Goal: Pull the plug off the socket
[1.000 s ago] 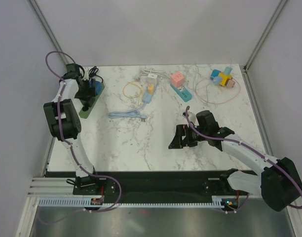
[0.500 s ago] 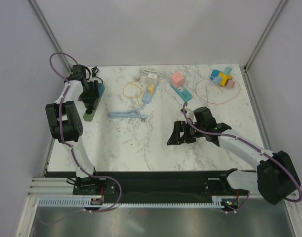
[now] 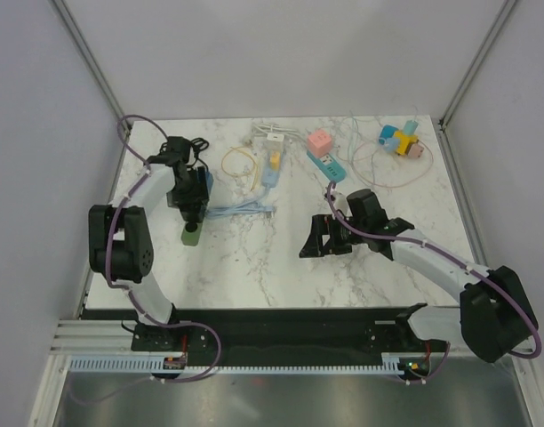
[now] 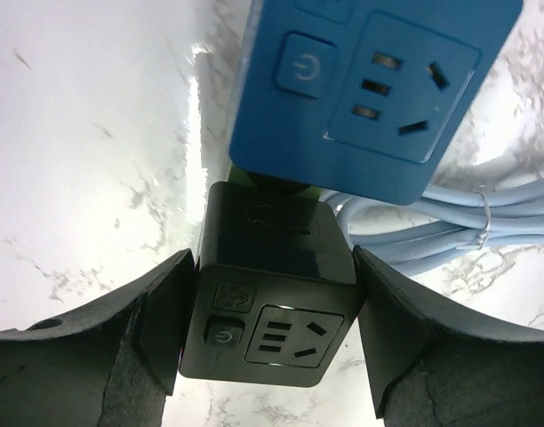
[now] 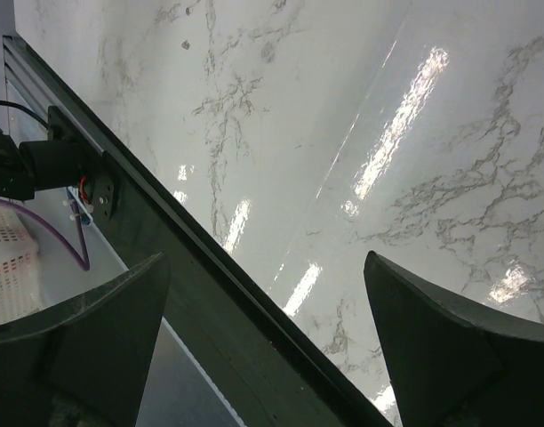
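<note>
**Overhead view.** Two black-and-white robot arms reach in from the near edge of a white marble tabletop (image 3: 254,262). The left arm bends toward the left side. Its pincer (image 3: 190,197) points down over a black plug cube (image 3: 188,208) on a green socket strip (image 3: 190,236). Only the near end of the strip shows from under the arm. A blue socket block (image 3: 204,182) sits just beyond the cube, and a light-blue cable (image 3: 245,211) trails away to the right. The right pincer (image 3: 324,240) hovers right of centre, spread wide and holding nothing. Along the far edge lie a yellow cable loop (image 3: 239,160), a pink cube adapter (image 3: 319,140) next to a teal strip (image 3: 328,167), and a cluster of coloured cubes (image 3: 401,140) at far right.

**Left wrist view.** This close-up shows the grip, which the overhead view hides. Both dark fingers (image 4: 152,311) press against opposite sides of the black plug cube (image 4: 276,307), so the left pincer (image 4: 276,329) is clamped on it at a middling width. The cube's face carries a small power button and one outlet. The blue socket block (image 4: 379,80) touches its far side. The light-blue cable (image 4: 468,213), bundled with a tie, lies to the right. Whether the cube's pins are seated in the strip cannot be told.

**Right wrist view.** The right pincer (image 5: 268,334) has its fingers (image 5: 103,338) set far apart, with only marble (image 5: 299,107) between them. A black rail (image 5: 165,258) runs along the tabletop's near edge. A purple cable (image 5: 72,240) lies at lower left.
</note>
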Tool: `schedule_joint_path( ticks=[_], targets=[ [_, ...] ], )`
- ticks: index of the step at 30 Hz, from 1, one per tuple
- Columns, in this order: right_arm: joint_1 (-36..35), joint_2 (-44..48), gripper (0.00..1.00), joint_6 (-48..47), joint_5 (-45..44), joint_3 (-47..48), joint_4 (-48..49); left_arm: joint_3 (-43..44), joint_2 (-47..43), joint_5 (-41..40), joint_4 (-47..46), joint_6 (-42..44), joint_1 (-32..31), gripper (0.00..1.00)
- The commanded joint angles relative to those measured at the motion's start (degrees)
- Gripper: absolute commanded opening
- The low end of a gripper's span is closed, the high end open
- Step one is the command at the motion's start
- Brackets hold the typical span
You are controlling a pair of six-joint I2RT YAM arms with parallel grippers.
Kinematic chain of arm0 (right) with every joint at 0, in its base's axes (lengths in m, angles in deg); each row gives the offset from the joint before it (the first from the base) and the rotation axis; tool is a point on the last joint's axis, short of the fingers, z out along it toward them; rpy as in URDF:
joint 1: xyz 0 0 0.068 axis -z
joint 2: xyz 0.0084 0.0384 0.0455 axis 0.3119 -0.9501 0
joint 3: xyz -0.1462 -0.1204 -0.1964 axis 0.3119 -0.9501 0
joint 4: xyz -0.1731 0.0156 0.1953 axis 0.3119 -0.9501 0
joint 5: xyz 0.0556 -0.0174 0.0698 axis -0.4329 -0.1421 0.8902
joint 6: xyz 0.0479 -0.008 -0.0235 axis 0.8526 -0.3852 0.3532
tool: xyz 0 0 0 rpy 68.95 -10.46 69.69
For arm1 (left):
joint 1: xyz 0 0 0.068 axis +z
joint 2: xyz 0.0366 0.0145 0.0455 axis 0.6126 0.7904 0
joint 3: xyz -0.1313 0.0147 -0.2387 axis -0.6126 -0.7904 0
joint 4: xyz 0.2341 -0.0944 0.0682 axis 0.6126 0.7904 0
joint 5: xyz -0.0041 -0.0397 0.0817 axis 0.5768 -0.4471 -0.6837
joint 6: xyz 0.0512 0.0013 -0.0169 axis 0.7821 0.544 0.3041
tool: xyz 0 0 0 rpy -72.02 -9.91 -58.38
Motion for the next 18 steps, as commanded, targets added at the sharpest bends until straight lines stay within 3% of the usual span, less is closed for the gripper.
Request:
schedule_joint_path(
  ticks=[1, 5, 9, 18],
  targets=[
    [-0.3, -2.0, 0.98, -0.8, -0.4, 2.6, 3.7, -3.8, -6.5, 2.2, 0.4, -8.6, -4.7, 0.10],
    [-0.3, -4.4, 0.98, 2.1, 2.4, 2.4, 9.2, -10.5, -10.7, 5.1, -1.7, -11.5, -6.5, 0.02],
    [-1.8, -8.0, 0.98, 6.9, 4.4, 3.3, 16.5, -13.6, -14.6, 7.5, -2.4, -12.8, -7.4, 0.02],
    [-14.7, -22.9, 0.97, 15.2, 4.0, 13.6, 34.0, -17.0, -23.2, 15.3, -3.4, -15.2, -8.2, 0.02]
  ],
)
